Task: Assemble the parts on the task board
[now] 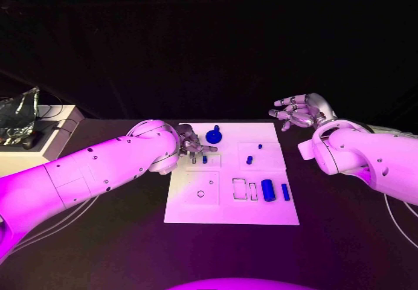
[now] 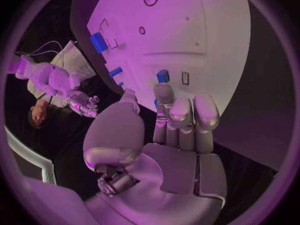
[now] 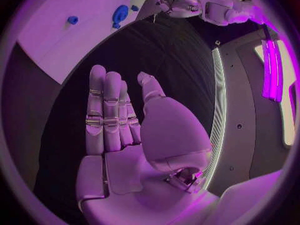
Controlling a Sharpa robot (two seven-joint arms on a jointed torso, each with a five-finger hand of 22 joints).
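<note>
Head view: task board (image 1: 228, 208) is lying mid-table. Left hand (image 1: 193, 145) is hovering over the board's far-left area, fingers curled down beside a small blue peg (image 1: 205, 159); can't tell from here whether it's pinching anything. A larger round blue part (image 1: 213, 135) is sitting just beyond that hand, near the far edge. Two small blue parts (image 1: 249, 160) are standing mid-board. A blue cylinder (image 1: 268, 190) and a thin blue bar (image 1: 285, 192) are lying side by side near the right edge. Right hand (image 1: 299, 112) is hanging off the board, past its far-right corner, fingers loosely spread and holding nothing.

Left wrist view: left hand (image 2: 178, 135) is showing its fingers bent and close together, thumb alongside, nothing visible between them. A blue part (image 2: 163, 76) is sitting on the board just past the fingertips (image 2: 164, 92).

Right wrist view: right hand (image 3: 131, 130) is spreading flat, fingers extended, palm bare, over the black table (image 3: 156, 50). The board's corner with the round blue part (image 3: 120, 13) is sitting well apart from it.
</note>
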